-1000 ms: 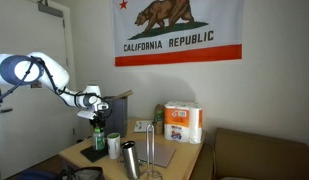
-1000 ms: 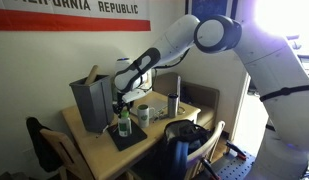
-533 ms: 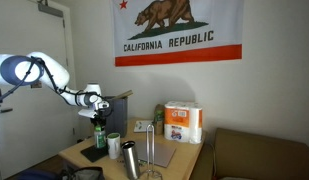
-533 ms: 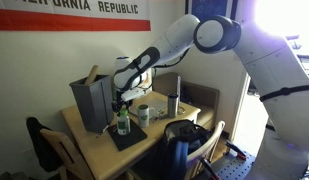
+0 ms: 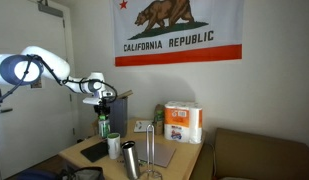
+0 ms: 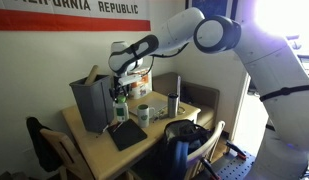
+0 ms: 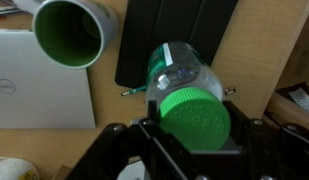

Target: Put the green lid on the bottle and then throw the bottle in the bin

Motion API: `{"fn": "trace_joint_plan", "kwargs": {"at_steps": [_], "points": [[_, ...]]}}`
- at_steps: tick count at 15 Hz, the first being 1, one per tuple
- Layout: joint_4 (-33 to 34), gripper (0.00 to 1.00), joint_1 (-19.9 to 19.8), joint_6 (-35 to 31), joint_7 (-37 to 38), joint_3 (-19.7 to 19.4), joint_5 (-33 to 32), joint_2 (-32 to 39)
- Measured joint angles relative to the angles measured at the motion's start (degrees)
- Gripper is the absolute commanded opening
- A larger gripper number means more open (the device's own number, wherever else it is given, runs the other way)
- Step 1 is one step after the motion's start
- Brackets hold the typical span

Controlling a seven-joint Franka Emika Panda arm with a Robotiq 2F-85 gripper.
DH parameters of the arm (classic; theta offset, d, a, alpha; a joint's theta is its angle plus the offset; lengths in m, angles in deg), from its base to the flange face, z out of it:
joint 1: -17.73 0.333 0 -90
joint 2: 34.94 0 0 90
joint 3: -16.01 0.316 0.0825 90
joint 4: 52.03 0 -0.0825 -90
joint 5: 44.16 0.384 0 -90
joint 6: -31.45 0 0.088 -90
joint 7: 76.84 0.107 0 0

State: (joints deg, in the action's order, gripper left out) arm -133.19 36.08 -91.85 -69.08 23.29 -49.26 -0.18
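the gripper [image 6: 119, 86] is clamped on the top of the bottle [image 6: 120, 106], its jaws pressed in from both sides at the neck. the lid [image 7: 194, 115] sits on the bottle – in the wrist view it fills the space between the two fingers [image 7: 146, 130], with the clear-green body of the bottle [image 7: 179, 72] showing past it. the bottle hangs upright from the gripper, off the table [image 6: 89, 150] and above the black mat [image 6: 125, 136]. in an exterior view it is just beside the bin [image 6: 91, 105], level with the bin's side wall rather than over the opening. in an exterior view the bottle [image 5: 104, 123] hangs under the gripper [image 5: 102, 100], off to one side of a white cup [image 5: 113, 145] with a green band. the wrist view shows that cup [image 7: 70, 32] from above – green inside – next to a white laptop [image 7: 39, 90]. a steel tumbler [image 5: 129, 160] and a paper-towel pack [image 5: 182, 122] also stand on the table.
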Motion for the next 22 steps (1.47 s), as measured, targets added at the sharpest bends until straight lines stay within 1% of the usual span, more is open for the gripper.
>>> {"fn": "trace_joint_plan", "kwargs": {"at_steps": [3, 5, 8, 11, 14, 17, 22], "points": [[8.67, 0.40, -0.10, 8.37, -1.92, -1.09, -2.25, -0.42], [14.69, 0.40, -0.06, 12.15, -2.16, -1.42, -4.30, -0.51], [22.84, 0.40, 0.68, 14.57, -2.17, -1.47, -7.21, -0.25], [30.74, 0.40, 2.27, 15.81, -2.13, -1.69, -9.93, 1.09], [38.34, 0.40, 3.98, 16.00, -1.95, -2.23, -11.59, 3.54], [44.06, 0.40, 5.24, 15.12, -1.72, -3.11, -11.59, 6.21], [47.91, 0.40, 5.40, 7.13, 0.15, -3.11, -11.58, 11.06]]}}
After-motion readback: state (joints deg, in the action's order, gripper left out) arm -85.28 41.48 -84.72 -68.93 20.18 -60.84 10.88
